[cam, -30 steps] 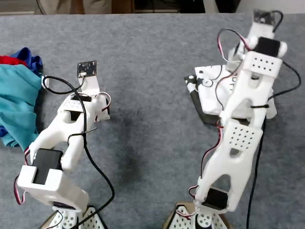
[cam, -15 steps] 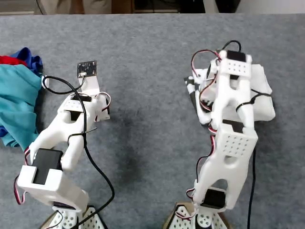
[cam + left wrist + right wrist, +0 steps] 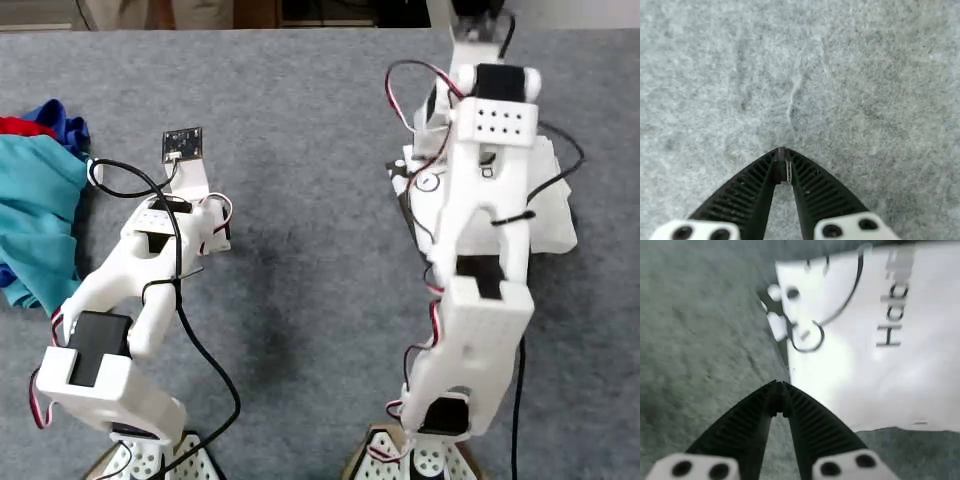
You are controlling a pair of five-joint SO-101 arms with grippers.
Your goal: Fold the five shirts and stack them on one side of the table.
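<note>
Two shirts at most seem done in the high view: a folded white shirt (image 3: 555,205) over a dark layer (image 3: 412,225) at 3 o'clock, long axis roughly 9-to-3, and an unfolded heap (image 3: 35,220) at 9 o'clock. Left wrist view: left gripper (image 3: 782,161), jaws together, over bare table (image 3: 865,75). Right wrist view: right gripper (image 3: 778,390), jaws together, at the shirt's edge.

Partly legible print (image 3: 890,315) on white shirt (image 3: 875,385)
</note>
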